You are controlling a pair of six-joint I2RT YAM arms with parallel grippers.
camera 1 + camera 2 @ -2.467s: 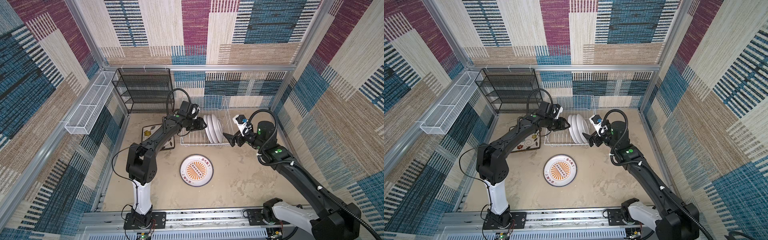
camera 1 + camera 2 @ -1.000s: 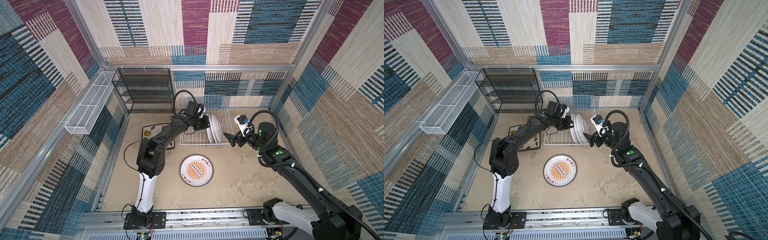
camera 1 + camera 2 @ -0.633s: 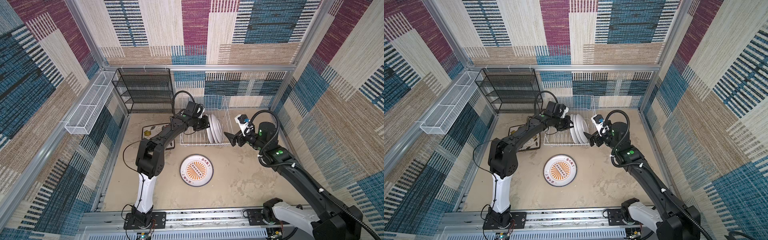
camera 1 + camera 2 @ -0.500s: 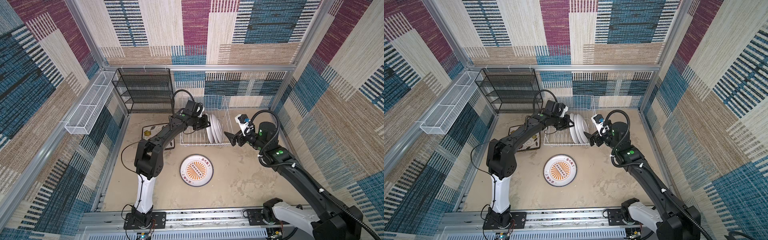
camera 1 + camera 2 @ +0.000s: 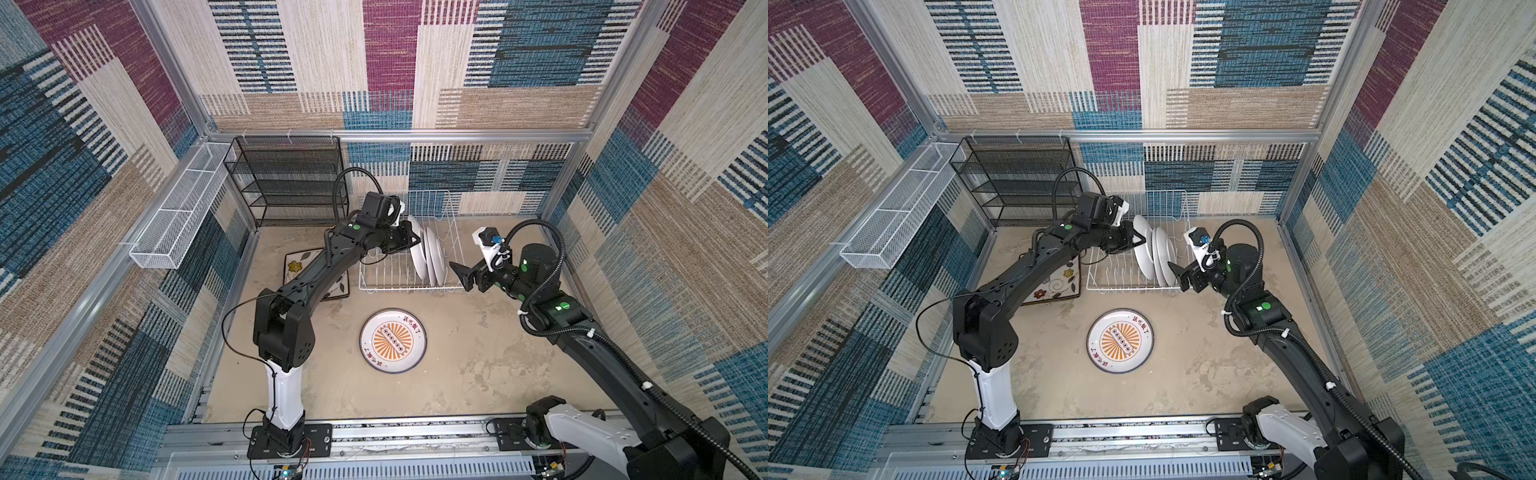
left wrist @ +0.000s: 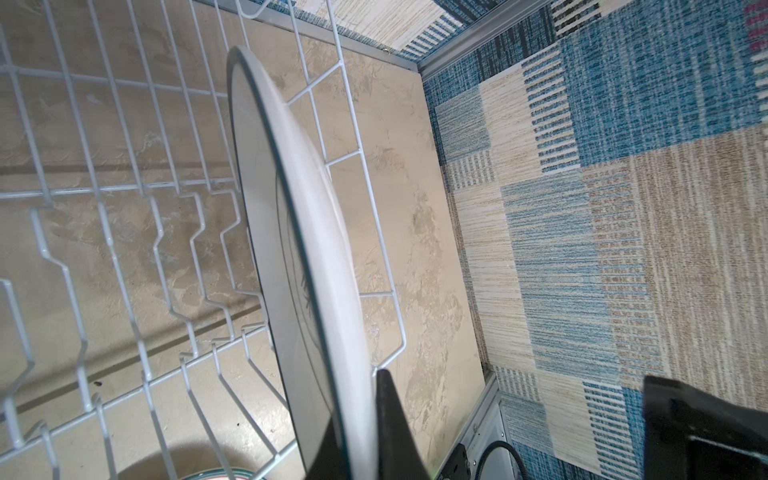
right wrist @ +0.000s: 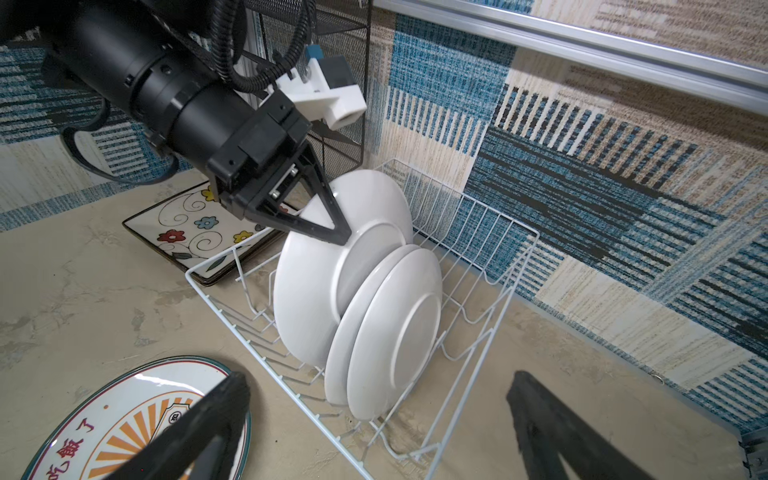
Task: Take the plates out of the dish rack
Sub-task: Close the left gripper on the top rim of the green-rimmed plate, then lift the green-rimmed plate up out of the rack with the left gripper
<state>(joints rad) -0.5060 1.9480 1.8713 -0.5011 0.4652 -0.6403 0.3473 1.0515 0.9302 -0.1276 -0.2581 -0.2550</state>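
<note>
Three round white plates stand on edge at the right end of the white wire dish rack [image 5: 374, 286] [image 7: 490, 299]. My left gripper [image 5: 411, 241] [image 7: 338, 232] [image 6: 357, 415] is shut on the upper rim of the leftmost one [image 7: 307, 299] [image 6: 299, 249], which leans away from the other two [image 7: 395, 328] with its lower edge among the tines. My right gripper [image 5: 459, 274] [image 7: 378, 386] is open and holds nothing, just off the rack's right front corner. A round plate with an orange printed centre [image 5: 392, 340] lies flat on the table. Flowered square plates [image 5: 297, 266] lie stacked left of the rack.
A black mesh shelf unit [image 5: 286, 183] stands at the back left, to the left of the rack. A long white mesh basket [image 5: 178, 224] hangs on the left wall. Patterned walls enclose the table on three sides.
My left gripper has closed on the leftmost plate's rim and risen a little. The right arm has hardly moved.
</note>
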